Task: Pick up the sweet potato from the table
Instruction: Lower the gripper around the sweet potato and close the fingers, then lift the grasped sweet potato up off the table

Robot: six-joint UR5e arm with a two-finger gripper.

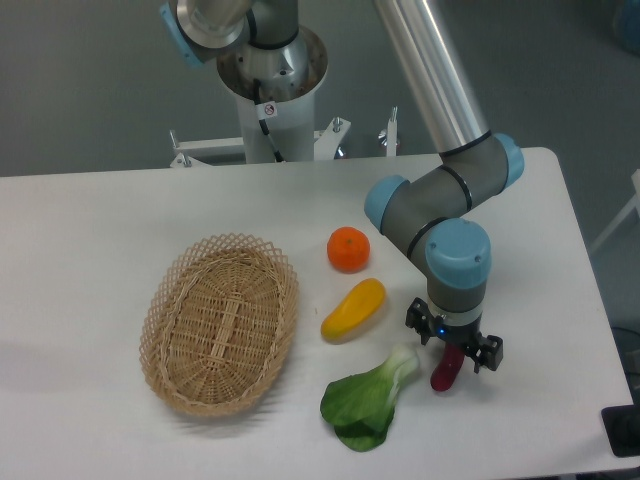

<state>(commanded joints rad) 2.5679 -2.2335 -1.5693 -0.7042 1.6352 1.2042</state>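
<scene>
1. A green leafy vegetable (368, 402) is seen nearest the front edge of the table (90, 220), lying flat on the white surface, its pale stalk end pointing toward the gripper.
2. The sweet potato (446, 369) is found just beside it, toward the front right corner; only its lower purple part is visible, the upper part being covered by the gripper (453, 352).
3. The gripper is lowered over the sweet potato with a finger on either side; the fingers are not clamped on it.
4. A wicker basket (221, 322) is placed toward the left side of the table.
5. A yellow vegetable (353, 309) is laid between the basket and the gripper.
6. An orange (348, 249) is set just behind it, nearer the middle of the table.
</scene>
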